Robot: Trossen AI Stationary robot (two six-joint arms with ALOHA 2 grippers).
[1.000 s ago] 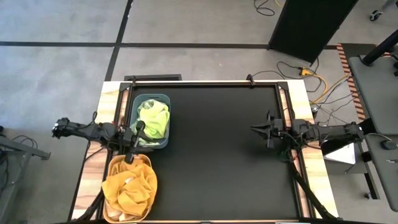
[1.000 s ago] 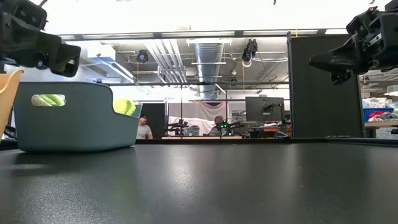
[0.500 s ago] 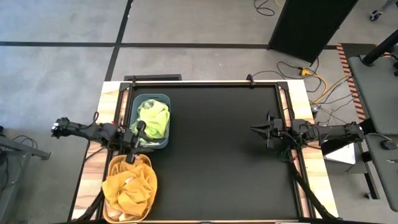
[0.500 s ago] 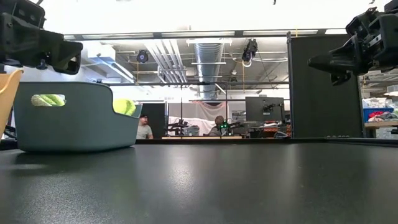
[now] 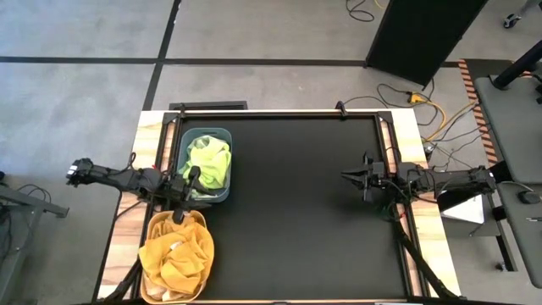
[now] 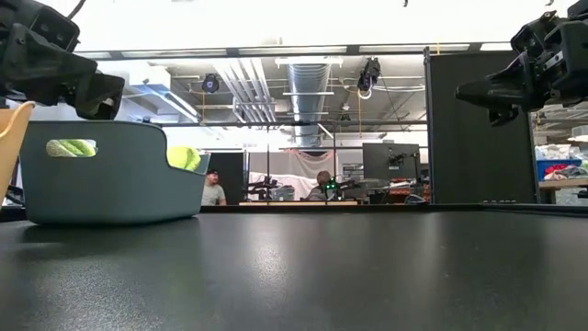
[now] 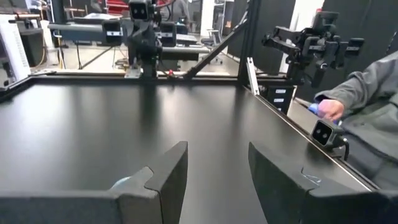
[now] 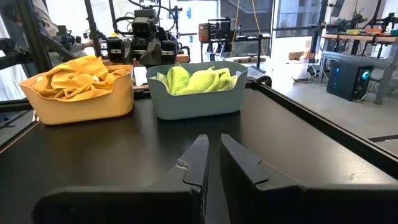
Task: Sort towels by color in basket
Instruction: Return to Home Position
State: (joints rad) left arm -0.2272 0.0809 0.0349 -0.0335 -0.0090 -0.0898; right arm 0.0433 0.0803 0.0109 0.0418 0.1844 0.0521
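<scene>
High view | grey-blue bin [image 5: 206, 131]: green towels [image 5: 210, 163]; yellow bin [image 5: 149, 225]: mustard towels [image 5: 176, 258]

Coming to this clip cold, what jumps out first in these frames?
Two filled bins sit at the table's left side: a grey-blue bin heaped with lime green towels, and next to it a yellow bin overflowing with mustard towels. The left tool hangs open where the two bins meet, and the right tool waits at the table's right edge.
</scene>
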